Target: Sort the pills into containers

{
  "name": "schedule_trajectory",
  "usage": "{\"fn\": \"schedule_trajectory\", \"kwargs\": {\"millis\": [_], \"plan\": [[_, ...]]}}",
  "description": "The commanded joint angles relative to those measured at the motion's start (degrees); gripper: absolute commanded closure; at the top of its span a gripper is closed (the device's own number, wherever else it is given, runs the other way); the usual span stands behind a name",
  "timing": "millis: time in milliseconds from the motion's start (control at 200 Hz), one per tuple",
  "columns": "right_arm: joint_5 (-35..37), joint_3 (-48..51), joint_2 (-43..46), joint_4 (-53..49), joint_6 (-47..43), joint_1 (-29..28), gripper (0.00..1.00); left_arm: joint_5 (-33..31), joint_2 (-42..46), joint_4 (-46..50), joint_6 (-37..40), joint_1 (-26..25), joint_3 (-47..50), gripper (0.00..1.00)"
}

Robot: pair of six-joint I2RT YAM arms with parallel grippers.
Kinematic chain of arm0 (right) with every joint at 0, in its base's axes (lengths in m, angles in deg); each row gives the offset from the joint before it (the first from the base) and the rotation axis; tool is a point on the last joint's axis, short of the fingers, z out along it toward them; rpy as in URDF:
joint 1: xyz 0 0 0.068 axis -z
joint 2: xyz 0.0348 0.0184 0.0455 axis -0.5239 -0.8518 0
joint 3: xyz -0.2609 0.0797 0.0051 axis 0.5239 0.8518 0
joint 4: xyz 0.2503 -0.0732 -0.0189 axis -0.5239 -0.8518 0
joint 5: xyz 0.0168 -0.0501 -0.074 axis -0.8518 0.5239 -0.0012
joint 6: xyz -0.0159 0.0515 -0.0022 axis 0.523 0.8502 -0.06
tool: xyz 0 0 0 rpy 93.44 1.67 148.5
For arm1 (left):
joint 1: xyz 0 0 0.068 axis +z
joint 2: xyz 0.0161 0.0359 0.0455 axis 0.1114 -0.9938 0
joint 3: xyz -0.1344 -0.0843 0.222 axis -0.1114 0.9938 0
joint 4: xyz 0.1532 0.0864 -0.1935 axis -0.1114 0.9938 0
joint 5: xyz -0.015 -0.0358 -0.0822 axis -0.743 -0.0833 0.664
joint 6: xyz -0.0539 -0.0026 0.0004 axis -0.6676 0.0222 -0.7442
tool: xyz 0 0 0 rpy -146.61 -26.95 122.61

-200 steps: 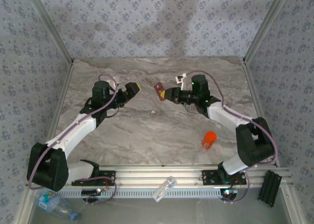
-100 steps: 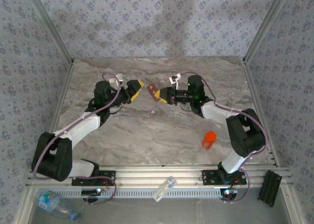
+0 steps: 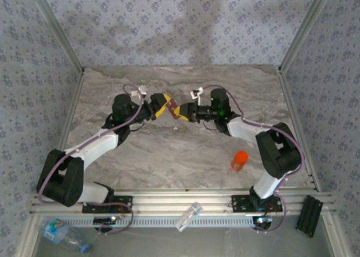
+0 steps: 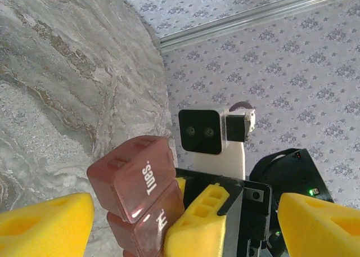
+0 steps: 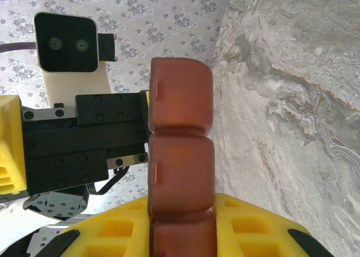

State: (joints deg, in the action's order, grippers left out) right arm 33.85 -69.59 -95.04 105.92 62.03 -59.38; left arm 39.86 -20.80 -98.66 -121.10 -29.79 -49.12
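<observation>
A brown-red pill organizer strip [image 3: 175, 109] with day lids, one marked "Tues." [image 4: 135, 175], hangs above the middle of the marble table. My right gripper [image 3: 184, 111] is shut on it, its yellow fingers [image 5: 247, 226] pressing both sides [image 5: 180, 156]. My left gripper [image 3: 163, 103] faces it and is open; the strip's free end lies between its wide-apart yellow fingers [image 4: 45, 223], touching neither as far as I can see. A small orange-red pill bottle [image 3: 239, 159] lies on the table to the right, away from both grippers.
Papered walls close the table [image 3: 169, 150] on three sides. An aluminium rail [image 3: 185, 203] runs along the near edge with a clear tube [image 3: 188, 216] on it. A clear water bottle with a blue label [image 3: 59, 233] lies at bottom left, a black block [image 3: 309, 215] at bottom right.
Both arms swung toward each other. The right gripper carried the organizer leftward, the left gripper moved right, and the strip's end now sits between the left fingers.
</observation>
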Motion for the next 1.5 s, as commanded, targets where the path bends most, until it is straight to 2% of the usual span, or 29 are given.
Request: {"fn": "schedule_trajectory", "kwargs": {"millis": [0,460,700,1499], "plan": [[0.6,-1.4,-0.7,0.3,-0.4,-0.4,0.85,0.9,-0.2,-2.4,-0.5,-0.5,-1.7,0.16],[0.9,-1.3,-1.2,0.9,-0.2,-1.7,0.86,0.7,-1.0,-1.6,-0.1,-1.0,-2.5,0.16],[0.9,-1.4,-0.1,0.3,-0.4,-1.0,0.87,-4.0,1.1,4.3,2.5,-0.7,-1.4,0.18],[3.1,-1.6,-1.8,-5.2,-4.5,-2.4,0.9,-2.8,1.2,4.2,0.8,-0.9,-4.5,0.18]]}}
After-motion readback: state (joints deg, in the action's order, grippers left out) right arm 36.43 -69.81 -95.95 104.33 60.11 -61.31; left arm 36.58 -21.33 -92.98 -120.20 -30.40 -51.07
